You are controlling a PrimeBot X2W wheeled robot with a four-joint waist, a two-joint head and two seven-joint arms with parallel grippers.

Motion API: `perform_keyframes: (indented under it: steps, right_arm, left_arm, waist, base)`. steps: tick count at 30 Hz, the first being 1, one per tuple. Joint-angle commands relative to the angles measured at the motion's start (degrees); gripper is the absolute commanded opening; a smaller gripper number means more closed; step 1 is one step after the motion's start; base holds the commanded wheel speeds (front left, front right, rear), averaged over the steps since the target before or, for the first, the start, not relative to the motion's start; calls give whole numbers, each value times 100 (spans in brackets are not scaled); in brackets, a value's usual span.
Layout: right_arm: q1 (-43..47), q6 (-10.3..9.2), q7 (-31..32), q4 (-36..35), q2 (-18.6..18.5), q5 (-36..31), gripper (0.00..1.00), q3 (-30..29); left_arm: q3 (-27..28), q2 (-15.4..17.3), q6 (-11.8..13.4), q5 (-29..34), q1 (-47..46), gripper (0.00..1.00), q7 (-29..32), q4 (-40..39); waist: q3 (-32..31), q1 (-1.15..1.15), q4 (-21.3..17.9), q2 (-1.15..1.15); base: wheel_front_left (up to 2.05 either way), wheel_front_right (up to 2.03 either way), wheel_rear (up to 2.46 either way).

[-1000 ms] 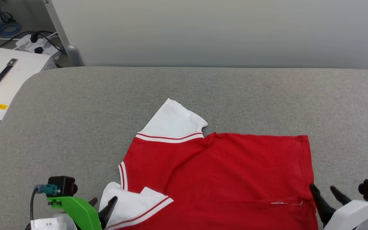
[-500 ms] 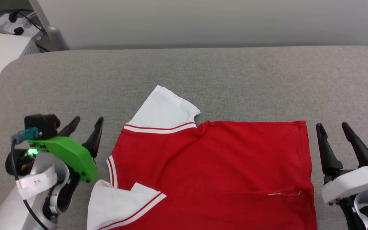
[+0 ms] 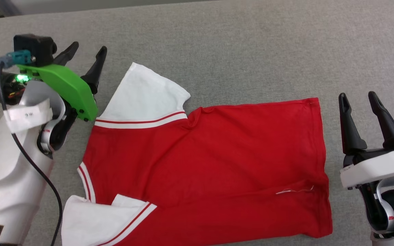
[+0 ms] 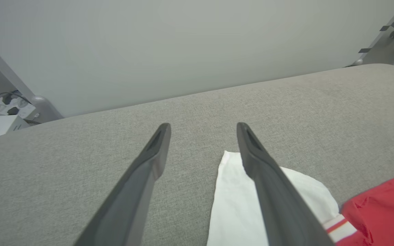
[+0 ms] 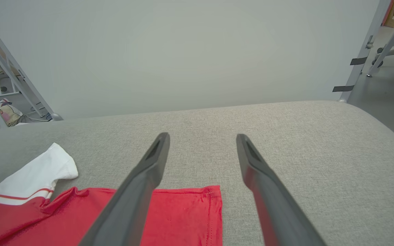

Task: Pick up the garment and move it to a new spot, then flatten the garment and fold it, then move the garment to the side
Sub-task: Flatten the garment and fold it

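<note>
– Starting at the left: the left gripper (image 3: 90,47) hovers over the grey bench (image 3: 251,41), jaws spread and empty, just beside the far white sleeve (image 3: 145,95).
– And the garment (image 3: 210,164)?
– Spread across the middle of the bench. The red body is mostly flat, the near sleeve (image 3: 91,222) is folded over itself, and the hem (image 3: 322,153) faces right. It lies straight on the cloth, not inside anything.
– How will it handle?
– Light and limp with no stiffness, I'd judge. It would sag and drag from any single pinch. Better to take it at two spread points: the shoulder by the sleeve on the left, a hem corner on the right.
– The right gripper (image 3: 357,95)?
– Just off the hem edge, jaws released wide, holding nothing.
</note>
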Motion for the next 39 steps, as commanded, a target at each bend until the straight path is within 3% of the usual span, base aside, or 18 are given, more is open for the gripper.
perform_keyframes:
  steps: [1,7,15,20,21,22,23,32,39]
  right_arm:
    - [-130,1,-61,56,16,31,100,43]
    - [-305,1,-219,324,72,195,100,161]
    - [-373,1,-346,561,113,359,100,223]
    - [-406,1,-383,676,124,432,100,213]
    - [-418,1,-383,707,125,451,100,202]
    - [-427,1,-382,726,125,465,100,196]
    - [-435,1,-364,751,125,469,100,182]
    - [-654,1,13,1119,-38,825,100,175]
    - [-1274,1,942,2062,-550,1439,100,330]
  left_arm:
    - [-23,-43,-149,-191,-265,100,169,190]
    - [-413,146,-424,-972,-1090,100,1748,978]
    - [-894,330,-443,-1484,-1411,100,3100,1515]
    - [-1010,242,-419,-1862,-1240,100,3841,1954]
    - [-1021,218,-419,-1922,-1202,51,3944,2005]
    - [-1029,204,-419,-1939,-1183,16,3963,2024]
    - [-1041,186,-420,-1940,-1165,0,3946,2041]
    - [-1139,168,-428,-1598,-1385,0,3297,2087]
    - [-1154,139,-435,-1279,-1714,0,2470,1923]
  waist:
    - [435,-1,-395,0]
    - [695,-1,-668,0]
    - [840,-1,-858,0]
    - [857,-1,-912,0]
    - [856,-1,-918,0]
    - [857,-1,-922,0]
    - [858,-1,-921,0]
    - [712,-1,-793,0]
    - [478,-1,-453,0]
  base:
    - [0,0,0]
    - [0,0,0]
    - [0,0,0]
    - [0,0,0]
    - [0,0,0]
    - [0,0,0]
    - [0,0,0]
    - [0,0,0]
    - [0,0,0]
